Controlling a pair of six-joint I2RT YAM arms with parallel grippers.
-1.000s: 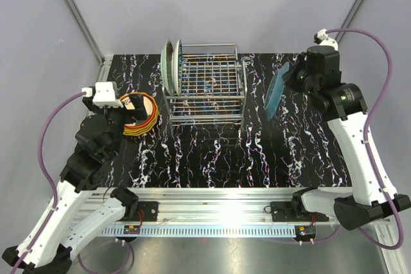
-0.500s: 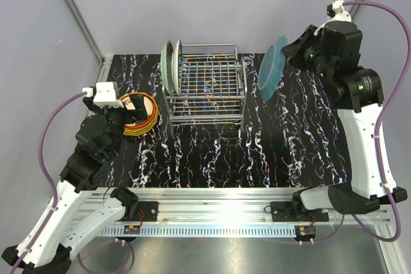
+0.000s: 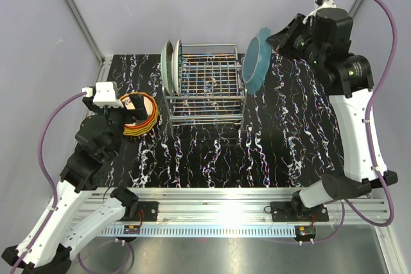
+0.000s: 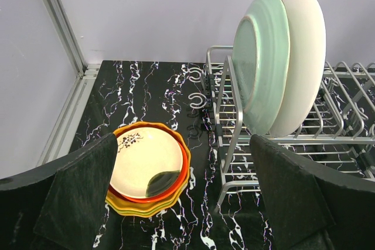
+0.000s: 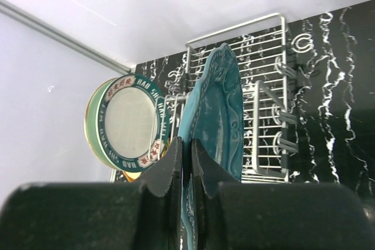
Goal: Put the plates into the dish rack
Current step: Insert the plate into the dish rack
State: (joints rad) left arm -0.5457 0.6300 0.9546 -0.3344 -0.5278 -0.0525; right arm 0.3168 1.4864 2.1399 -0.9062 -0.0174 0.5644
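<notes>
PLATE IN MID-AIR: A teal plate (image 3: 255, 61) is held on edge above the black, white-veined surface (image 3: 212, 158) by the right gripper (image 5: 186, 144), whose fingers (image 5: 167, 174) are clamped tight on the plate's wavy rim. The plate is seen just beside the right end of the chrome wire dish rack (image 3: 207, 108), its underside turned toward the rack.

Two plates are stood upright in the slots at the rack's left end. A pale mint green plate (image 4: 263, 57) is placed outermost, and a cream plate (image 4: 307, 45) is set close against it on the side toward the rack's middle.

To the left of the rack, a stack of plates (image 3: 138, 115) is laid flat on the surface. Its top plate (image 4: 146, 159) is pale, with a small dark mark near the rim; a red-orange rim is shown beneath it and yellowish rims at the bottom. How many plates are stacked cannot be told.

The left gripper (image 4: 184, 191) is poised near this stack, its fingers (image 4: 82, 191) spread wide with nothing gripped between them.
</notes>
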